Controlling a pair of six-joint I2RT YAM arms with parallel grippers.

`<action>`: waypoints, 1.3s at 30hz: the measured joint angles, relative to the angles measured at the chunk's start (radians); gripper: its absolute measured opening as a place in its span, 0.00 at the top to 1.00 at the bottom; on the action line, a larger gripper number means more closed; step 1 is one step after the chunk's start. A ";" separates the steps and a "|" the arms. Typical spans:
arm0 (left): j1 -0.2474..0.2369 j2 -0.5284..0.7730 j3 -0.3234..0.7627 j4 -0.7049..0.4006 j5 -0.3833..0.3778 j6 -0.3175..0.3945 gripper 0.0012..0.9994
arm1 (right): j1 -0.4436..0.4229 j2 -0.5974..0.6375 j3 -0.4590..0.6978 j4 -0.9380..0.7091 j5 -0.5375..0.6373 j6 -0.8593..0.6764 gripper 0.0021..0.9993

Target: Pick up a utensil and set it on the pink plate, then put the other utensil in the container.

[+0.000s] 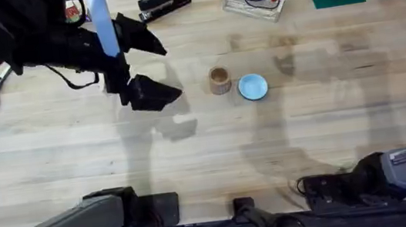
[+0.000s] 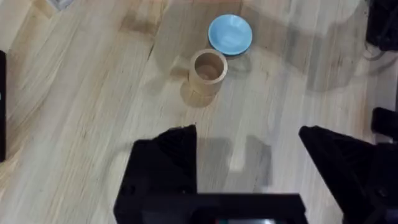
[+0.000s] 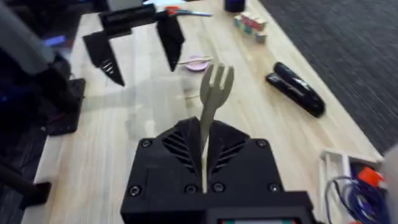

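My right gripper (image 3: 205, 134) clamps the fork (image 3: 215, 87) upright; my left gripper (image 1: 147, 64) gapes (nothing held), with the cup (image 1: 219, 80) at its 3 o'clock overhead.

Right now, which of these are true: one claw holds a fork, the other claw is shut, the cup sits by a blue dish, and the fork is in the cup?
1. One gripper holds a wooden fork. True: the right gripper is shut on the fork, tines up.
2. The other gripper is shut. False: the left gripper is open and empty.
3. The cup stands beside a light-blue dish. True.
4. The fork is in the cup. False: the cup looks empty; the fork is in the right gripper.
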 joint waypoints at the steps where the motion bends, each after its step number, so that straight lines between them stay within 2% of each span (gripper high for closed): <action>1: 0.000 0.000 0.000 0.000 0.000 0.000 0.00 | 0.012 0.000 -0.017 0.000 0.000 -0.020 0.97; 5: 0.000 0.000 0.000 0.000 0.000 0.000 0.00 | 0.039 0.000 -0.088 0.000 -0.011 -0.096 0.97; 13: 0.000 0.000 0.000 0.000 0.000 0.000 0.00 | 0.041 0.000 -0.239 0.002 -0.089 -0.239 0.97; 19: 0.000 0.000 0.000 0.000 0.000 0.000 0.00 | 0.048 0.000 -0.340 0.105 -0.142 -0.283 0.97; 28: 0.000 0.000 0.000 0.000 0.000 0.000 0.00 | 0.120 0.000 -0.354 0.259 -0.149 -0.293 0.97; 39: 0.000 0.000 0.000 0.000 0.000 0.000 0.00 | 0.168 0.010 -0.354 0.399 -0.161 -0.217 0.97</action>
